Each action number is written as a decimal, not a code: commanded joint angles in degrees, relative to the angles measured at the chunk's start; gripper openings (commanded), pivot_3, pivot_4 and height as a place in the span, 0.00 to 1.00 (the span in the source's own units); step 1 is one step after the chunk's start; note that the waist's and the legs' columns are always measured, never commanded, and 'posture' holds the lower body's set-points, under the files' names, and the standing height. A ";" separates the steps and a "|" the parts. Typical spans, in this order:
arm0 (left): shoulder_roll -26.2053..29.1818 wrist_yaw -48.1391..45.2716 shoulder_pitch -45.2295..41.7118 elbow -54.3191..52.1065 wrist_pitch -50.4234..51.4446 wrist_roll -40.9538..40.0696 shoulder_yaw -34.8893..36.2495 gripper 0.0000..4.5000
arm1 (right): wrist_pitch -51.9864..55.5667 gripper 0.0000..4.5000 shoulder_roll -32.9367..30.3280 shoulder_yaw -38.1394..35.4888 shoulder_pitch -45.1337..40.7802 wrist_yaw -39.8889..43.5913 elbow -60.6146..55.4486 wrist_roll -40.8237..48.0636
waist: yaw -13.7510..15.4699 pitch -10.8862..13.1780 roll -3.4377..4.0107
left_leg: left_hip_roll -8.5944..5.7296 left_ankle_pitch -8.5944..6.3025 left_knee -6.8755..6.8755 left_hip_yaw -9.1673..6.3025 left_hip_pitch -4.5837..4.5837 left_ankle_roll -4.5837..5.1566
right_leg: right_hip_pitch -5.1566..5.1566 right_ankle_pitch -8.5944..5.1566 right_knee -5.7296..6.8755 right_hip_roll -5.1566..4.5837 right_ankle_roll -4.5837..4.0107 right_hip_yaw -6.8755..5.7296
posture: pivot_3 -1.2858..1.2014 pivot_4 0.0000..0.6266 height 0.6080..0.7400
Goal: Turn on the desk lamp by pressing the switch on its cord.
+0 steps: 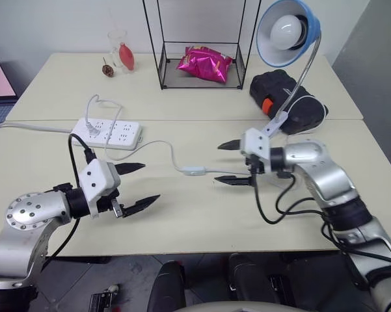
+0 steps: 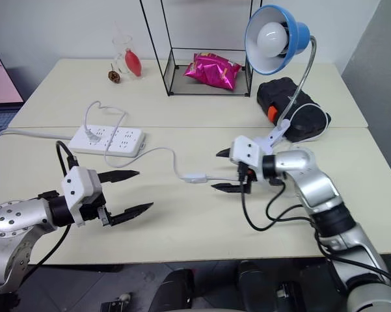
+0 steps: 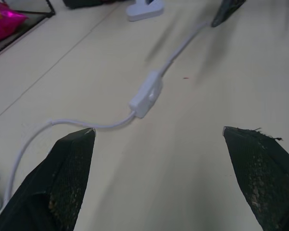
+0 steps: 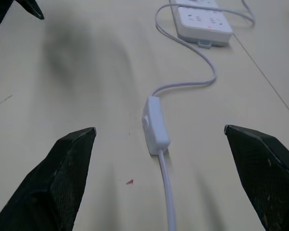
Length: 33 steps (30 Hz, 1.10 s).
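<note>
Head view: switch [image 1: 194, 171] flat on the counter [image 1: 202, 214] mid-cord [image 1: 157, 147], between wide-open left gripper [image 1: 138, 184] and wide-open right gripper [image 1: 229, 162]; desk lamp [image 1: 287, 31] unlit. Left wrist: switch ahead, untouched. Right wrist: switch centred between spread fingers; best to close, then press one fingertip squarely on the rocker.

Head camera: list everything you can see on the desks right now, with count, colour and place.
desk lamp: one, blue shade, white bulb, unlit, right rear
switch: one, white, lying between both grippers
cord: one, thin white, running from switch toward power strip
power strip: one, white, left of centre
wire rack: one, black, rear centre
snack bag: one, pink, inside rack
black bag: one, orange detail, behind lamp base
glass: one, clear, red object inside, rear left
left gripper: open, near left
right gripper: open, beside switch
</note>
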 commanded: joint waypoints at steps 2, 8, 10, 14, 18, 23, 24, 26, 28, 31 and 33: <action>0.85 -0.26 -0.90 -0.07 -1.58 1.24 -0.17 0.98 | -2.64 1.00 3.05 2.40 -3.88 0.62 7.30 -3.32 | 0.07 0.01 0.01 | 0.00 0.00 -0.01 -0.01 -0.01 0.00 | 0.00 -0.01 0.00 0.00 -0.02 -0.01 | 0.52 0.24 1.00; 0.94 -0.39 0.25 -0.16 -2.55 2.44 -0.03 0.98 | -6.49 1.00 7.20 3.83 -7.95 0.87 18.59 -6.49 | 0.07 0.01 0.02 | -0.01 0.00 -0.01 0.00 -0.04 0.00 | -0.01 -0.01 -0.02 -0.01 -0.03 -0.01 | 0.52 0.24 1.00; 0.78 -0.07 0.52 -0.15 -3.46 3.36 -0.08 0.98 | -7.74 1.00 8.23 3.86 -9.12 1.37 21.51 -7.02 | 0.04 0.01 0.02 | 0.00 0.00 -0.02 -0.01 -0.04 0.00 | -0.01 -0.01 -0.02 -0.01 -0.04 -0.02 | 0.52 0.24 1.00; 0.45 0.16 0.33 -0.09 -3.76 3.59 -0.26 0.98 | -9.56 1.00 9.89 3.64 -11.08 2.14 26.88 -8.17 | 0.03 0.02 0.03 | 0.00 0.00 -0.02 0.00 -0.02 0.00 | -0.01 -0.01 -0.01 -0.01 -0.04 -0.01 | 0.52 0.24 1.00; 0.52 -0.09 0.50 0.13 -4.18 3.52 -0.26 0.98 | -11.18 1.00 11.24 3.34 -12.20 2.13 30.38 -8.89 | 0.03 0.02 0.04 | 0.00 0.00 -0.02 -0.01 -0.02 0.00 | -0.01 -0.01 0.01 0.00 -0.04 -0.02 | 0.52 0.24 1.00; 0.57 -0.39 0.36 0.82 -4.66 3.52 -0.28 1.00 | -13.01 0.77 12.15 3.39 -12.81 2.01 33.09 -10.47 | 0.03 0.02 0.04 | 0.00 0.00 -0.02 -0.01 -0.02 0.00 | -0.01 0.00 0.00 -0.01 -0.06 -0.02 | 0.52 0.24 1.00; 0.59 -0.47 0.29 1.01 -4.73 3.56 -0.29 1.00 | -13.19 0.74 12.22 3.27 -12.90 2.05 33.28 -10.59 | 0.03 0.02 0.04 | 0.00 0.00 -0.02 -0.01 -0.02 0.00 | -0.01 0.00 0.00 -0.01 -0.05 -0.02 | 0.52 0.24 1.00; 0.66 -0.59 0.07 1.48 -4.92 3.69 -0.33 1.00 | -13.63 0.63 12.24 3.12 -13.04 2.15 33.33 -10.70 | 0.03 0.02 0.04 | 0.00 0.00 -0.02 -0.01 -0.02 0.00 | -0.01 0.00 0.00 -0.01 -0.05 -0.02 | 0.52 0.24 1.00; 0.73 -0.76 -0.15 1.95 -5.11 3.84 -0.38 1.00 | -14.41 0.52 12.00 3.26 -12.96 2.51 32.92 -11.04 | 0.02 0.03 0.04 | 0.00 0.00 -0.02 -0.01 -0.01 0.00 | -0.01 0.00 0.01 0.00 -0.04 -0.02 | 0.52 0.24 1.00; 0.74 -0.83 -0.50 2.45 -5.30 4.03 -0.48 1.00 | -14.93 0.38 11.78 3.25 -12.62 2.94 32.16 -11.39 | 0.03 0.02 0.04 | 0.00 0.00 -0.02 -0.02 -0.01 0.00 | -0.01 0.00 0.02 0.00 -0.04 -0.02 | 0.52 0.24 1.00; 0.44 -0.48 -1.03 2.97 -5.34 4.22 -0.58 1.00 | -15.20 0.27 11.77 3.11 -12.43 2.94 31.53 -11.66 | 0.03 0.03 0.04 | 0.00 0.00 -0.02 -0.02 -0.01 0.00 | -0.01 0.00 0.02 0.00 -0.05 -0.02 | 0.52 0.24 1.00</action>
